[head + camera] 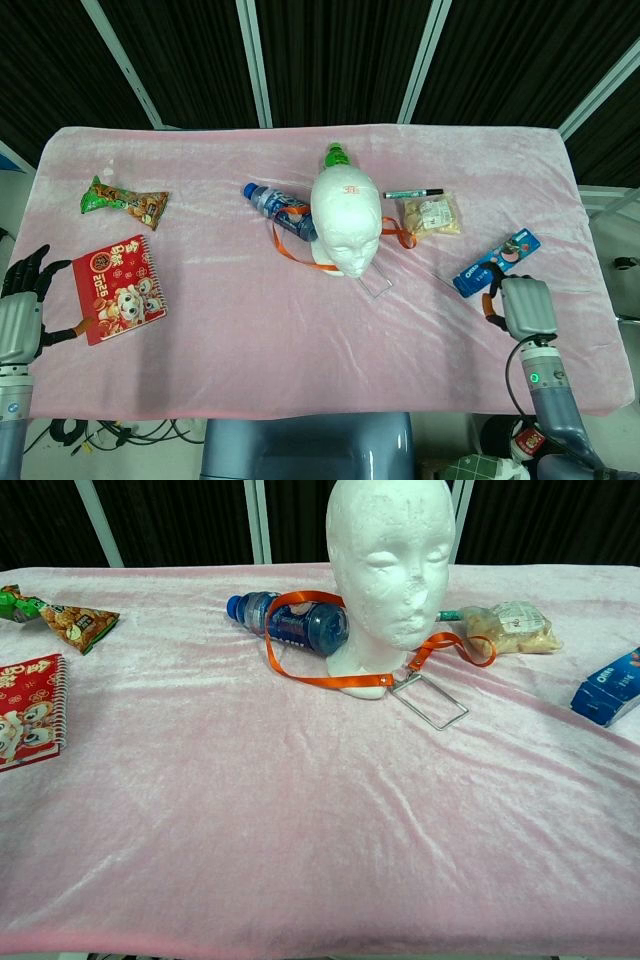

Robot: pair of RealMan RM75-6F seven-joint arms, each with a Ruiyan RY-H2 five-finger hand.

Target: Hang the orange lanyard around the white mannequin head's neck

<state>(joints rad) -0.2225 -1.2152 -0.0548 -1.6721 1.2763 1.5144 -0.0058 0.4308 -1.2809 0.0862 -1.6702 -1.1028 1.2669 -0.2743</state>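
A table draped in a pink velvet cloth carries everything; the white mannequin head stands upright near the middle, toward the far edge; the orange lanyard loops round its base and over a blue bottle lying on its side, with a clear badge holder flat on the cloth; a green-capped bottle stands behind the head; toward the right edge lie a marker, a snack bag and a blue biscuit pack; toward the left edge, a snack packet and a red notebook.
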